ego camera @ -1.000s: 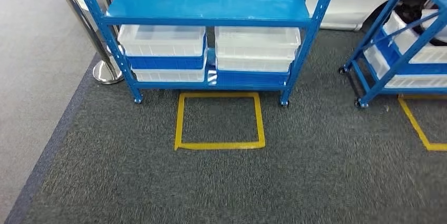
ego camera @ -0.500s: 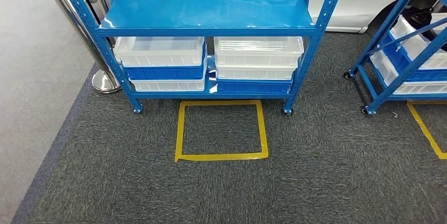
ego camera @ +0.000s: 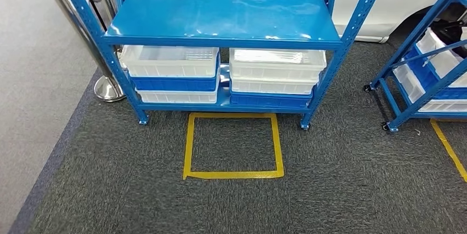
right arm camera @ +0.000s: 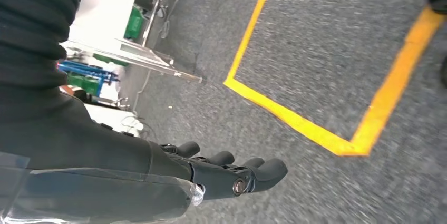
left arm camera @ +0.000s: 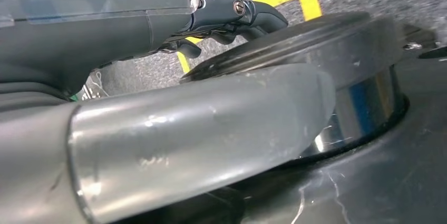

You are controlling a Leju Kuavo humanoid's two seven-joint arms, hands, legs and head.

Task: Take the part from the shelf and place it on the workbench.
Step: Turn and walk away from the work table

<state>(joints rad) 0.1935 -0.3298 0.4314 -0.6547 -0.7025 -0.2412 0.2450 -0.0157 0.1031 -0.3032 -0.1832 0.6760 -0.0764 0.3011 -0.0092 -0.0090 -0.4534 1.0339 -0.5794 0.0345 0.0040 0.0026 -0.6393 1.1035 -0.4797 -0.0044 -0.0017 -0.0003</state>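
A shiny metal post (ego camera: 104, 82) is seen at the left, just beside the blue shelf (ego camera: 220, 16). White bins (ego camera: 168, 60) are stacked under its flat top board, and no part can be made out in them. A yellow tape square (ego camera: 233, 146) is marked on open grey carpet (ego camera: 330, 190) in front. The left hand (left arm camera: 232, 16) looks open, but this cannot be told for sure. The right hand (right arm camera: 232, 174) is held with fingers straight and together, gripping nothing.

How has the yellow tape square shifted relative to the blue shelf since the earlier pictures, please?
No. The yellow tape square keeps its place before the blue shelf; the camera moved, not the things.
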